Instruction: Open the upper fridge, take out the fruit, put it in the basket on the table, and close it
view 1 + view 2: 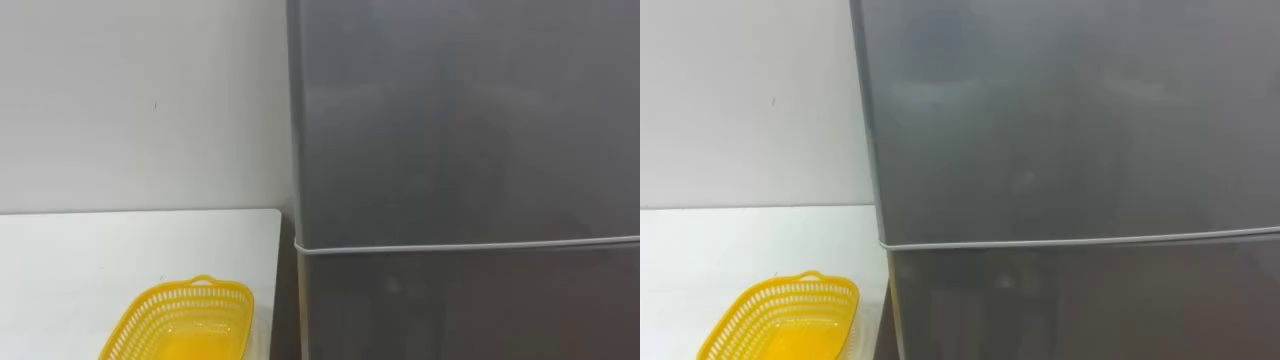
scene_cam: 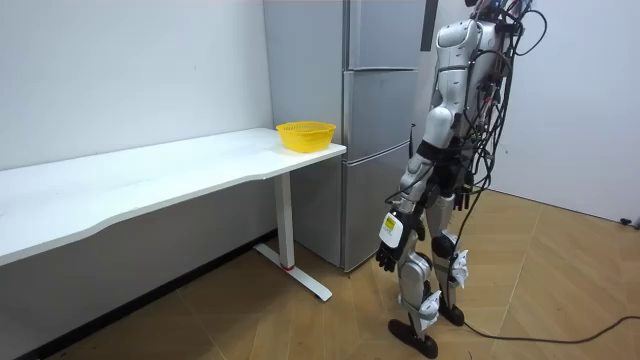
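White table [image 1: 90,250] to my left holds the yellow basket [image 1: 185,318], presumably the drop-off; upper fridge door [image 1: 460,120] ahead is shut, the item presumably behind it; left hand [image 2: 387,258] and right hand [image 2: 460,198] hang at my hips, both open

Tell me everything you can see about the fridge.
The fridge is a tall upright box with a dull grey, metal-looking skin that shows faint reflections. A thin pale seam runs across its front, parting the upper door from the lower door; both are shut, their faces plain and flat. It stands by the white wall, the white table's end close at its side; whether they touch cannot be told.
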Controlling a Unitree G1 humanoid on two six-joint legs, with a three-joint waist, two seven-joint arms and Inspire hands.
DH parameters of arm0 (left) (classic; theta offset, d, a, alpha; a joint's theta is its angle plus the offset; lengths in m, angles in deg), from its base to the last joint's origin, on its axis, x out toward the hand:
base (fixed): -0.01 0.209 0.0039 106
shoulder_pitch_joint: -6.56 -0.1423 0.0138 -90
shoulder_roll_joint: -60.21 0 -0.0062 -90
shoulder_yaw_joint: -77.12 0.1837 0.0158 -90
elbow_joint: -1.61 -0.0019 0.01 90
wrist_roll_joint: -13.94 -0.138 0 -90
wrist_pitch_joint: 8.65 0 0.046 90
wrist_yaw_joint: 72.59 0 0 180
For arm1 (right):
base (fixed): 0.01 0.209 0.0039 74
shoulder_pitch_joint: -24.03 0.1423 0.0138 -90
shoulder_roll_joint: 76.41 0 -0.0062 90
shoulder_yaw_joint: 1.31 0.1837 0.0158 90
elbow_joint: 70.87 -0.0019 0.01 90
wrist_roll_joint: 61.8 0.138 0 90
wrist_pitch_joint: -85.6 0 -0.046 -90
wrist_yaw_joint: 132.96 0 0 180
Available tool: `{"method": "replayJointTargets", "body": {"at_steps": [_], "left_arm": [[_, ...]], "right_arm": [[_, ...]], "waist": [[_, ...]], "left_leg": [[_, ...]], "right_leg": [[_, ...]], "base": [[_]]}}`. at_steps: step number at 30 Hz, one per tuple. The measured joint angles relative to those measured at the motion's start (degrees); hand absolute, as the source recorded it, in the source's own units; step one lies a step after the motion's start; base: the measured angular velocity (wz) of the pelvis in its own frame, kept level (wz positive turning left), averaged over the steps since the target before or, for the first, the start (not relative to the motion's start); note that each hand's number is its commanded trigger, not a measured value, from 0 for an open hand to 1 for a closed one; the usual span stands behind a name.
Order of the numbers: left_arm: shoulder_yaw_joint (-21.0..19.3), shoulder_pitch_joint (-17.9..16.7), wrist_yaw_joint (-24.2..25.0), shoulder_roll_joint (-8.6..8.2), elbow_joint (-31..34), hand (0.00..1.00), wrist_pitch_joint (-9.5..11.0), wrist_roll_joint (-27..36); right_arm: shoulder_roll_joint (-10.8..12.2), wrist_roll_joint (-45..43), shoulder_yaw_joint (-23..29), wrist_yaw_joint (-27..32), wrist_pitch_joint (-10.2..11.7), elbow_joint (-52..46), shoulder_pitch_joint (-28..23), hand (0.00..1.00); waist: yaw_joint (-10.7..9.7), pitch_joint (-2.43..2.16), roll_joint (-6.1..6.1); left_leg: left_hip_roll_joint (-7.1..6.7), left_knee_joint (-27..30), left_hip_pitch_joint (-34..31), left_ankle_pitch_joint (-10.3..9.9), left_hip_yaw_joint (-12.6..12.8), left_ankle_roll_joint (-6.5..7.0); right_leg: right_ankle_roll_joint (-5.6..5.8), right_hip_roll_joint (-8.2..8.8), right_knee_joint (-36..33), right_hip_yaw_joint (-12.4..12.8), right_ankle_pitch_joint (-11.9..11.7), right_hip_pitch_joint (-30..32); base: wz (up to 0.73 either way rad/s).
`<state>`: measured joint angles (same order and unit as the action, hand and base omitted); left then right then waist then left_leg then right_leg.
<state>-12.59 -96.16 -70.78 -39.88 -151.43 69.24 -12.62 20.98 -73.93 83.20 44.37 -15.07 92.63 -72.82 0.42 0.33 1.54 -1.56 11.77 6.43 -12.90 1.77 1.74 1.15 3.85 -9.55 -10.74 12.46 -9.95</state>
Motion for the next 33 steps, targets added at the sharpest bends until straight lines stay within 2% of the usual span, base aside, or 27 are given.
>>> {"method": "replayJointTargets", "body": {"at_steps": [11, 14, 20, 23, 26, 27, 29, 31, 33], "left_arm": [[-0.24, 0.41, -0.49, 0.04, -0.12, 0.00, 0.04, 0.07], [-1.60, 0.36, -1.89, -0.07, -1.09, 0.00, 0.32, 0.34], [-7.03, -0.60, -6.83, -0.27, -1.08, 0.00, 0.55, 12.52], [-10.47, -0.61, -10.18, -0.28, -1.09, 0.00, 0.83, 20.70], [-14.41, -0.43, -14.49, -0.30, -0.96, 0.00, 2.34, 28.37], [-15.86, -0.39, -16.49, -0.34, -0.46, 0.00, 2.76, 31.52], [-17.86, -0.56, -19.61, -0.33, 1.80, 0.00, 3.34, 35.75], [-19.52, -0.64, -22.95, -0.31, 4.32, 0.00, 4.80, 40.18], [-20.80, -0.63, -26.99, -0.34, 7.22, 0.00, 7.39, 44.57]], "right_arm": [[0.01, -1.81, 0.01, 0.15, 0.15, 0.14, 0.09, 0.00], [0.07, -1.80, 0.05, 0.77, 0.08, 0.16, -0.07, 0.00], [0.19, -1.17, 0.63, 2.70, -0.04, 0.24, 0.04, 0.00], [0.18, -0.43, 1.35, 3.55, -0.08, 0.60, 0.09, 0.00], [0.20, -0.04, 3.08, 3.92, -0.05, 0.96, -0.02, 0.00], [0.20, 0.19, 3.99, 4.11, -0.07, 0.91, -0.03, 0.00], [0.15, 0.76, 5.12, 4.80, 0.03, 0.60, -0.07, 0.00], [-0.01, 1.04, 5.72, 5.87, 0.47, 0.59, 0.10, 0.00], [-0.03, 1.35, 5.79, 6.73, 1.99, 0.32, 0.01, 0.00]], "waist": [[0.02, -0.02, 0.23], [0.08, -0.02, 0.46], [0.23, -0.07, 0.88], [0.53, -0.07, 0.71], [0.84, -0.17, 0.20], [0.94, -0.35, -0.30], [1.50, -0.33, -0.66], [1.76, -0.29, -0.93], [1.76, -0.18, -1.09]], "left_leg": [[-0.02, -0.05, 0.10, 0.00, -0.27, 0.00], [-0.02, -0.14, 0.14, 0.00, -0.32, 0.00], [-0.06, -0.13, 0.14, 0.00, -0.34, 0.00], [-0.06, -0.07, 0.13, -0.01, -0.37, 0.00], [-0.06, -0.02, -0.08, -0.02, -0.53, 0.01], [-0.06, 0.03, -0.24, -0.02, -0.50, 0.01], [-0.03, -0.02, -0.13, -0.02, -0.51, 0.01], [0.00, -0.29, 0.14, -0.02, -0.52, 0.01], [-0.01, -0.56, 0.20, -0.02, -0.45, 0.01]], "right_leg": [[0.00, 0.03, -0.07, -0.09, 0.14, -0.10], [-0.01, 0.02, -0.07, -0.11, 0.16, -0.11], [0.00, 0.06, 0.00, -0.22, 0.16, -0.16], [0.00, 0.05, 0.00, -0.20, 0.16, -0.25], [-0.01, 0.06, -0.06, -0.46, 0.15, -0.16], [-0.01, 0.06, -0.13, -0.57, 0.15, -0.05], [-0.02, 0.03, -0.24, -0.49, 0.14, -0.04], [-0.02, 0.01, -0.32, -0.38, 0.14, -0.12], [-0.02, 0.02, -0.32, -0.37, 0.13, -0.23]], "base": [[0.00], [0.00], [0.00], [0.00], [0.03], [0.05], [0.00], [-0.02], [0.00]]}}
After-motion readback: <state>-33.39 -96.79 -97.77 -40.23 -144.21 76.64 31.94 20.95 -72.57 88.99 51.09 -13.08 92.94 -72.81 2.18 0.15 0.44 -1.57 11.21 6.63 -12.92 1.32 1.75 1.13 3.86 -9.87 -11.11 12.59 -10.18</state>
